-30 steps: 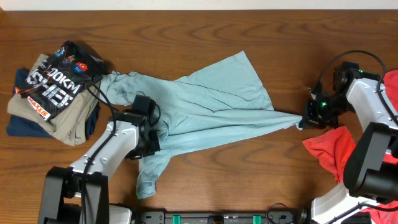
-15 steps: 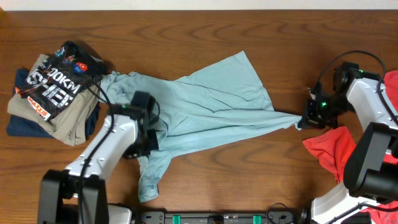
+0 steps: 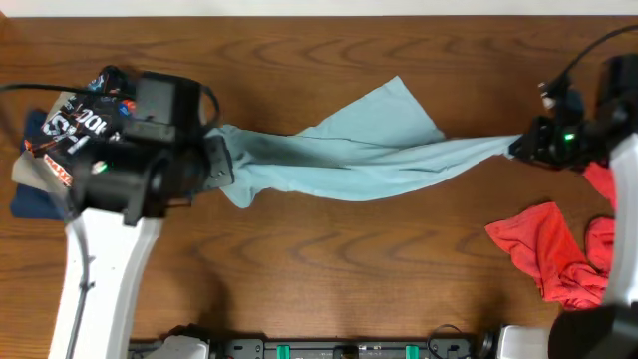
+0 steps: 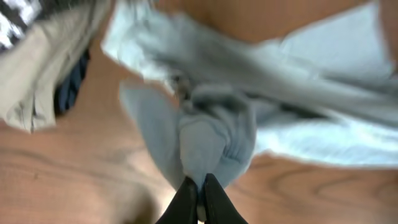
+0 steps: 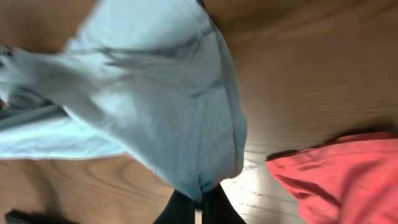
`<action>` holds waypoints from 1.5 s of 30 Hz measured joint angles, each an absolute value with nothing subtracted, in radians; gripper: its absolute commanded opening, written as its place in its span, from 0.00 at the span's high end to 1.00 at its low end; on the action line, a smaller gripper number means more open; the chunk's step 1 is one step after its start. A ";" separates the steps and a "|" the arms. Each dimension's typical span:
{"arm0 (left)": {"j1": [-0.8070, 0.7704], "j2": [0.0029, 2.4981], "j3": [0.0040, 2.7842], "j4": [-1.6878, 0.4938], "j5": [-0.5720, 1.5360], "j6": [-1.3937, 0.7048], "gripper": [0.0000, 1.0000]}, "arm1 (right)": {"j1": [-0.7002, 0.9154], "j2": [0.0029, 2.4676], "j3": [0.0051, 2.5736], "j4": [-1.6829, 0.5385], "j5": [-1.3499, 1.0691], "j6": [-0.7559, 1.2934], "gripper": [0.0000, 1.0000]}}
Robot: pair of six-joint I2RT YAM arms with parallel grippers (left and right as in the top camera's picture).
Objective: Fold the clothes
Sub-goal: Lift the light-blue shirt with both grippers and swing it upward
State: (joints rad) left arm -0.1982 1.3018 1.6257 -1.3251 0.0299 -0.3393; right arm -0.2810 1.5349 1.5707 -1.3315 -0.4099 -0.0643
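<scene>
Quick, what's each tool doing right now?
The left tool: shut on the pale blue T-shirt.
The right tool: shut on the same T-shirt.

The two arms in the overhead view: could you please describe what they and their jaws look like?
The left arm has smooth white link covers and a boxy black wrist unit with thin black cables looping off it. The right arm is alike: white shell, black wrist, a small green light and a looped black cable. Both have slim black tapered jaws.

Overhead looks down; wrist cameras close; all share T-shirt [image 3: 349, 160]
</scene>
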 measured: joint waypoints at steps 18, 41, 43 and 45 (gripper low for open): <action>0.001 1.110 2.101 -1.291 0.037 -0.339 0.94 | -0.401 1.343 2.120 -1.416 -0.414 -0.060 0.99; 0.012 1.582 2.140 -1.103 0.066 -0.366 0.94 | -0.373 1.703 2.209 -1.256 -0.441 -0.045 0.99; 0.011 1.651 2.137 -1.010 0.072 -0.367 0.94 | -0.357 1.763 2.208 -1.156 -0.447 -0.024 0.99; 0.011 1.706 2.133 -0.900 0.075 -0.366 0.94 | -0.345 1.811 2.206 -1.044 -0.450 0.009 0.99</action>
